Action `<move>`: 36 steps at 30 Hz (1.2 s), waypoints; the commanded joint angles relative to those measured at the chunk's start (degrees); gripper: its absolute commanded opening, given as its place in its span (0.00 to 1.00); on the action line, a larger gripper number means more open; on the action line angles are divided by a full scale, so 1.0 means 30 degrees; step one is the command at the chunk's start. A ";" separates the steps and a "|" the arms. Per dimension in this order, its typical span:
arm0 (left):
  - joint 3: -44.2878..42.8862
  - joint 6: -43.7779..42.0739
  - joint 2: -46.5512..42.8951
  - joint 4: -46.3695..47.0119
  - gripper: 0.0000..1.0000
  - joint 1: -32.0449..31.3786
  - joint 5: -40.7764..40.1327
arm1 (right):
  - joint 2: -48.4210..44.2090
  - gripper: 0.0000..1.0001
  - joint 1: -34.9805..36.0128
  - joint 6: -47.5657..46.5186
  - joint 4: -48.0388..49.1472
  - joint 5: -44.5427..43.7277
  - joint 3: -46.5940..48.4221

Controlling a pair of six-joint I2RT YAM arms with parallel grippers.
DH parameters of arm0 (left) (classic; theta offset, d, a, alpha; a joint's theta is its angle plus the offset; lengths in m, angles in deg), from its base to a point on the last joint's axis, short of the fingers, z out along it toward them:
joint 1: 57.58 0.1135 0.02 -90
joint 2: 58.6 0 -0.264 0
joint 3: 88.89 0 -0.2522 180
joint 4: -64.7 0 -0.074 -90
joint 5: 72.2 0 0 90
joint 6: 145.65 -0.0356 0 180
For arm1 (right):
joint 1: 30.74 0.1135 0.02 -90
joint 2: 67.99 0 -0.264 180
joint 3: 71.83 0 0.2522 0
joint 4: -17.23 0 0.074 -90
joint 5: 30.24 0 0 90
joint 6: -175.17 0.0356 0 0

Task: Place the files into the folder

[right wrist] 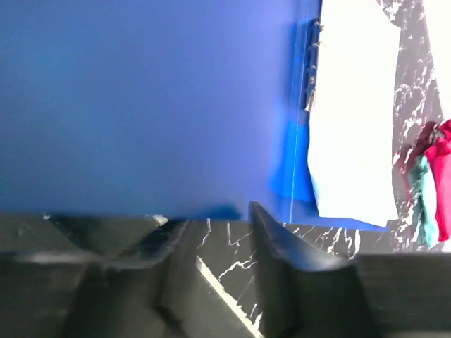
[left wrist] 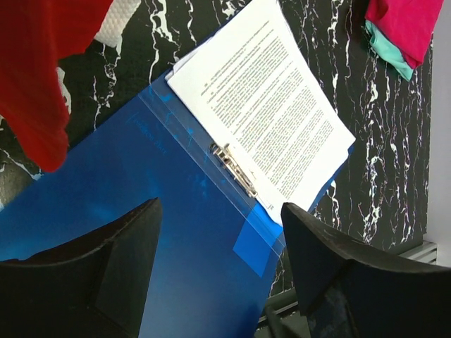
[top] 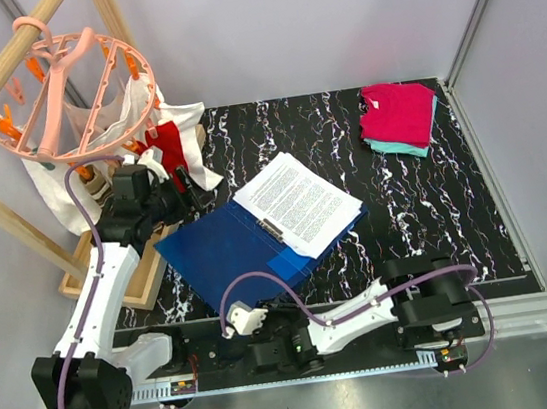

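Observation:
The blue folder (top: 224, 246) lies open on the black marbled table. The files (top: 298, 201), white printed sheets, lie on its right half beside a metal clip (top: 270, 228). My left gripper (top: 186, 188) is open and empty above the folder's far left corner. In the left wrist view the gripper (left wrist: 220, 211) looks down on the folder (left wrist: 141, 183), files (left wrist: 264, 105) and clip (left wrist: 235, 169). My right gripper (top: 253, 313) is open and empty, low at the table's near edge. In its wrist view the gripper (right wrist: 208, 218) faces the folder's (right wrist: 141, 91) near edge, with the files (right wrist: 352, 127) at right.
Folded pink and teal clothes (top: 400, 117) lie at the far right, also in the left wrist view (left wrist: 402, 28). A pink clip hanger (top: 67, 90) with white and red cloths (top: 170, 142) hangs from a wooden rack at the far left. A wooden base (top: 128, 284) stands left of the folder.

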 commanded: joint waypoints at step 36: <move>0.0801 0.0940 -0.1395 0.0942 0.81 -0.0683 0.0643 | -0.5431 0.00 -2.4755 1.4156 1.5398 2.9658 -0.8858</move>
